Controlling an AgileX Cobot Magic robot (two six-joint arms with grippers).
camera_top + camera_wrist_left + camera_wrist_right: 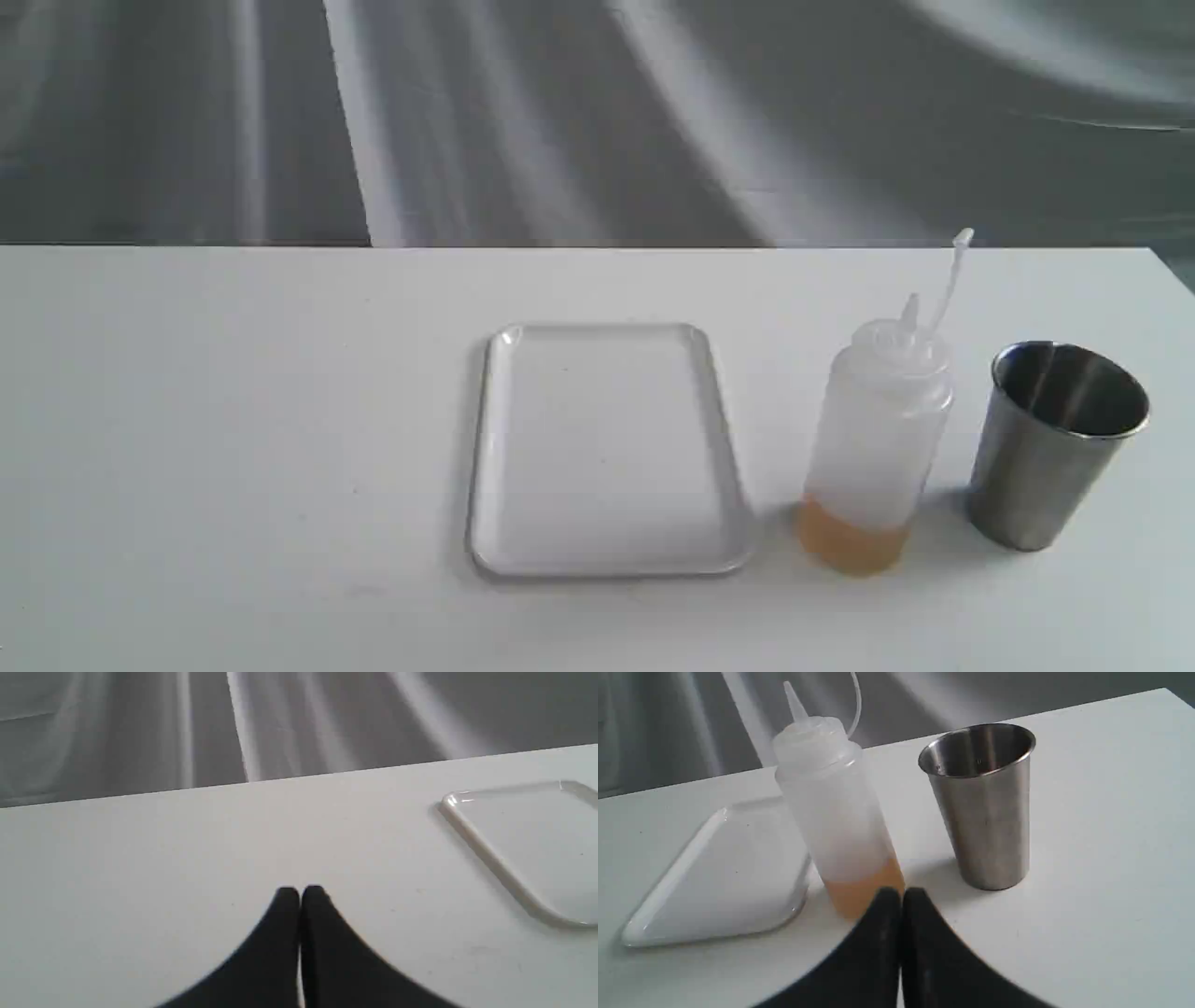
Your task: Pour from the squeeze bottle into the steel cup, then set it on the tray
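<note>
The squeeze bottle point(878, 448) stands upright on the white table, translucent, with amber liquid at its bottom and its cap strap sticking up. To its right stands the steel cup point(1055, 443), upright and empty-looking. The white tray point(607, 448) lies flat to the bottle's left with nothing on it. Neither arm shows in the exterior view. In the right wrist view my right gripper point(900, 892) is shut and empty, just short of the bottle point(836, 807), with the cup point(985, 807) beside it. My left gripper point(299, 891) is shut and empty over bare table, the tray's corner point(490, 858) off to one side.
The white table point(233, 448) ends at a far edge, with grey draped cloth point(597, 121) behind it. Its right edge runs close to the cup.
</note>
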